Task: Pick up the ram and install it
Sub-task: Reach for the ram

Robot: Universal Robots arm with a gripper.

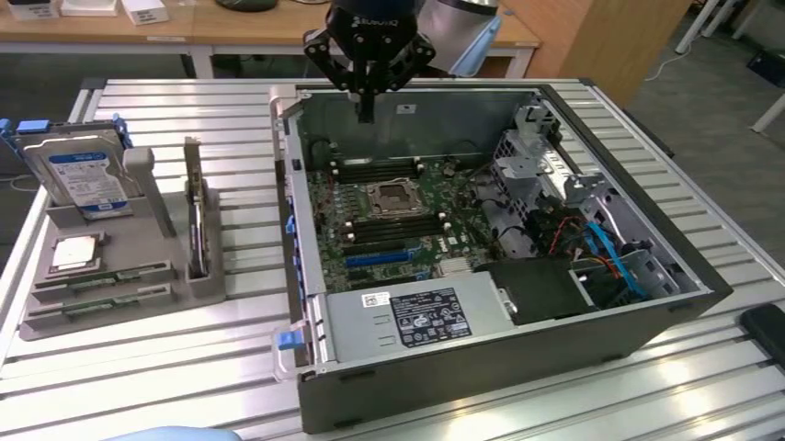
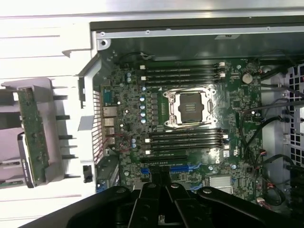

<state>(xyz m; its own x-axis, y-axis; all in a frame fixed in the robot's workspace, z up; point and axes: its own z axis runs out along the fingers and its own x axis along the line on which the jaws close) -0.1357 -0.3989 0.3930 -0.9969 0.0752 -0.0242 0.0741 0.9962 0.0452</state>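
The black pincer point(image 1: 364, 115) hangs closed, its fingers pressed together and pointing down with nothing seen between them. It is over the far end of the open dark computer case point(image 1: 491, 372), above the motherboard and well apart from the task's thing. In the wrist view the pincer point(image 2: 164, 190) looks straight down on the green motherboard point(image 2: 228, 118). The square metal processor socket point(image 2: 190, 107) sits in the middle of the board, with rows of long black memory slots point(image 2: 183, 71) on either side of it. Inside the case, at its near end, a silver power supply box with a printed label point(image 1: 417, 317) lies flat. Blue cables point(image 1: 613, 262) run along the side towards the exterior view's right. The case stands on a slatted pale metal bench point(image 1: 160, 386). On the bench towards the exterior view's left, just beside the case, stands a grey plastic holder point(image 1: 202, 285). A long, narrow green ram stick point(image 1: 108, 275) lies in a low slot at its near end, and a second green stick point(image 1: 98, 306) lies just in front of it. In the same holder are a square silver processor chip point(image 1: 76, 251), an upright silver hard drive with a blue-and-white label point(image 1: 86, 179), and a tall dark expansion card point(image 1: 194, 216) standing on edge nearest the case.
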